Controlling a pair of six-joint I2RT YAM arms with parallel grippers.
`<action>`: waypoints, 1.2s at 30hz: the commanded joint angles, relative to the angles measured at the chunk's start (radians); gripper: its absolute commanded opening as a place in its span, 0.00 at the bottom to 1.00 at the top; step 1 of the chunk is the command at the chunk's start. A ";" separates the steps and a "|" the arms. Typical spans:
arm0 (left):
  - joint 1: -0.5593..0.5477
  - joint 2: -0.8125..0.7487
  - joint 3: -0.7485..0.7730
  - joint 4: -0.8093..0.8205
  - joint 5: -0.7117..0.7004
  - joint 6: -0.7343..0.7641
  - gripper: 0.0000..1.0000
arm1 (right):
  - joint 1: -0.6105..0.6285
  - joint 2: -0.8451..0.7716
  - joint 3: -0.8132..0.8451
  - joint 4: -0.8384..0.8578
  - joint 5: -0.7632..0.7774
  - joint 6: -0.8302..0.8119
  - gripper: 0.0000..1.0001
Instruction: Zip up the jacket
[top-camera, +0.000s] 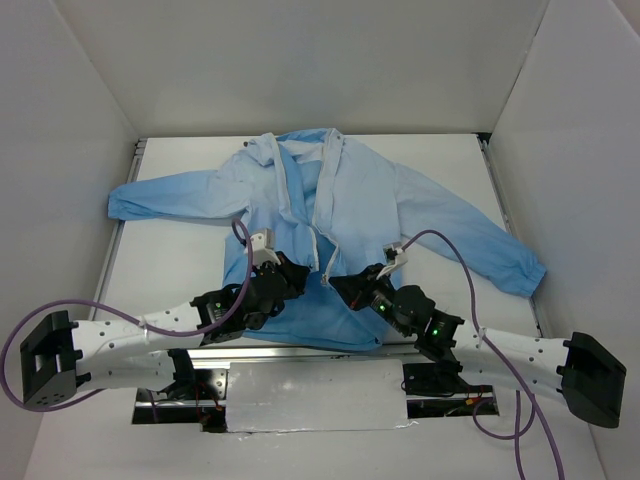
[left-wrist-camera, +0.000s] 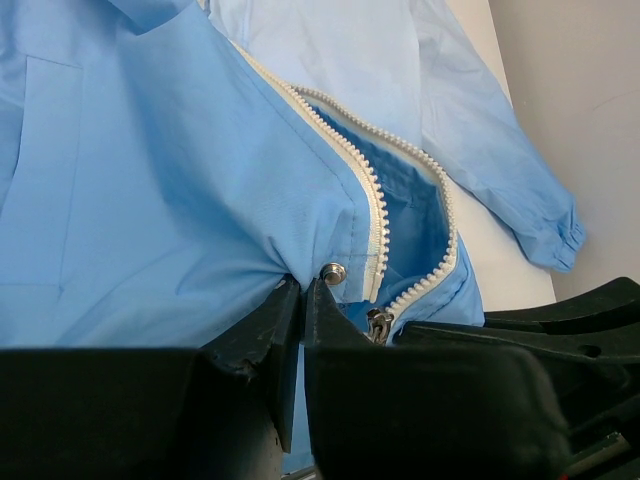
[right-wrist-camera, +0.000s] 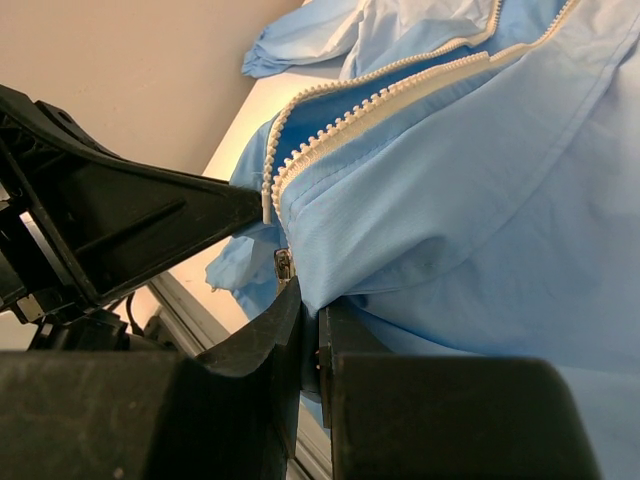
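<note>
White walls are seen around a pale table (top-camera: 440, 160), on which the jacket (top-camera: 360, 200) is spread front up, with the collar at the far side, the sleeves thrown out to either side and the hem lying at the near edge by the arms. The zipper (left-wrist-camera: 376, 215) is seen open along its whole visible length, with both rows of white teeth parted. The left gripper (left-wrist-camera: 302, 292) is pressed together on a fold of the hem, just beside a metal snap (left-wrist-camera: 333, 272). The right gripper (right-wrist-camera: 310, 312) is likewise closed on the cloth of the other front panel, close by the slider (right-wrist-camera: 284, 266). Both grippers are held near each other at the bottom of the opening. The step in hand is judged to be the joining of the two zipper ends, so the task is barely begun. Next, the free end would need to be lined up with the slider and seated in it while the hem is held taut, and a slight misalignment could let the teeth be missed
</note>
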 joint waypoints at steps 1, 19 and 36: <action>-0.003 0.002 0.042 0.034 -0.020 0.015 0.00 | 0.010 0.000 0.014 0.046 0.010 -0.002 0.00; -0.003 0.038 0.053 0.009 -0.015 -0.013 0.00 | 0.010 0.017 0.070 0.038 0.044 -0.033 0.00; -0.003 0.042 0.053 0.020 -0.005 -0.011 0.00 | 0.010 0.049 0.093 0.046 0.039 -0.042 0.00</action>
